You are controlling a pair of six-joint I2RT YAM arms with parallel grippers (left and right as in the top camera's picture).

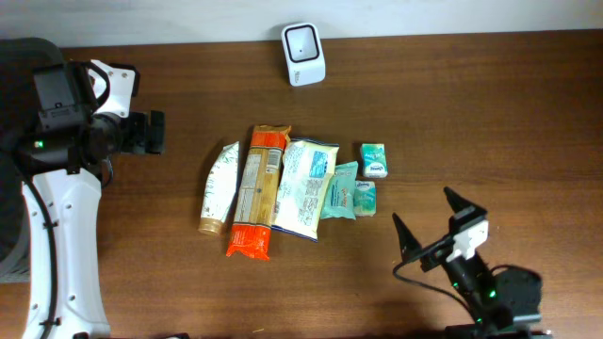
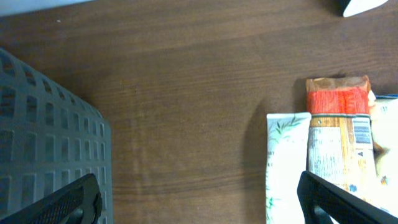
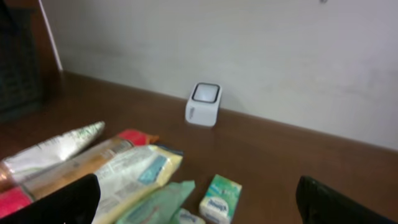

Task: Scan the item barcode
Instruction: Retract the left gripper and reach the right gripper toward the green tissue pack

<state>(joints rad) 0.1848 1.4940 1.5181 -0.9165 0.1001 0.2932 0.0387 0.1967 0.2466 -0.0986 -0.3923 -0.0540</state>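
Two empty pincers stand spread: the right pincer [image 1: 422, 205] hovers nearest, the left pincer [image 1: 160, 133] is at the left of the counter [image 1: 509, 104]. Mid-counter, side by side, lie a tube [image 1: 219, 188], an orange packet [image 1: 257, 193], a wipes pack [image 1: 306, 186] and small tissue packs [image 1: 374, 160]. Farthest back stands the white scanner [image 1: 303, 54].

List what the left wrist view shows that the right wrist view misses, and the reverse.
Left wrist only, clearly: the grey gridded bin. Right wrist only: the small green box, the green pouch beside it, and the white scanner whole. Both: the brown table, the white tube and the orange packet; the left wrist catches just a corner of the scanner.
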